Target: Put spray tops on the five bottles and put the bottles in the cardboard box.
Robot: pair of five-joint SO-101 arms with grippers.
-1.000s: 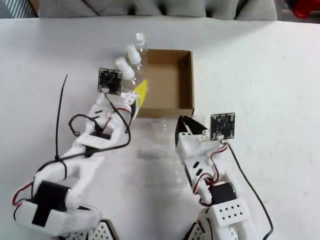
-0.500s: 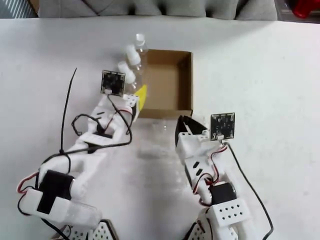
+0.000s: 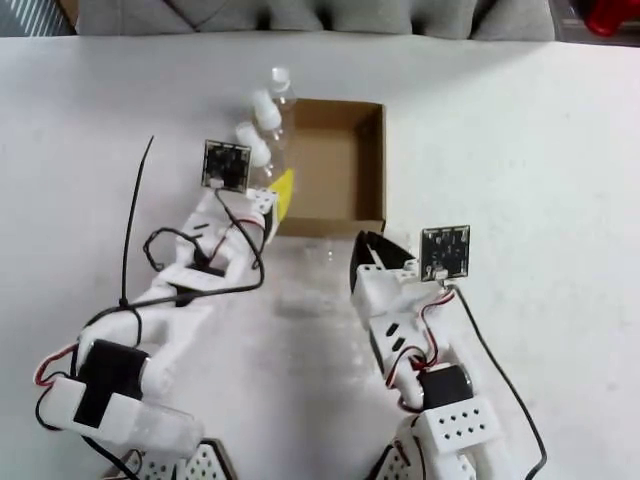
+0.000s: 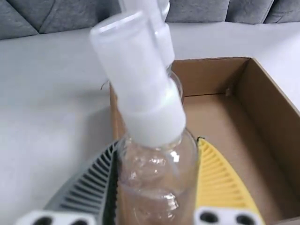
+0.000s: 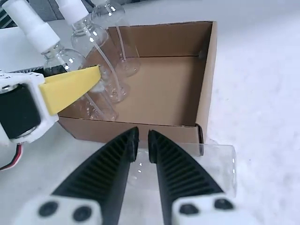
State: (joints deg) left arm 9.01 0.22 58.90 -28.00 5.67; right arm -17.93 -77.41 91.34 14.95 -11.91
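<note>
While the right arm has kept still over the last second, the left arm has shifted slightly. Nearest, the right gripper [image 5: 143, 140] has its fingers pressed almost together on nothing. A topless clear bottle [image 5: 211, 164] lies on the white desk [image 3: 520, 150] just beyond them, against the cardboard box [image 3: 330, 227]. At the box wall nearest the left arm, the left gripper [image 4: 157, 154] pinches an upright spray-topped bottle [image 4: 140, 93]. Two more bottles [image 3: 272, 95] stand beyond it, inside the box.
</note>
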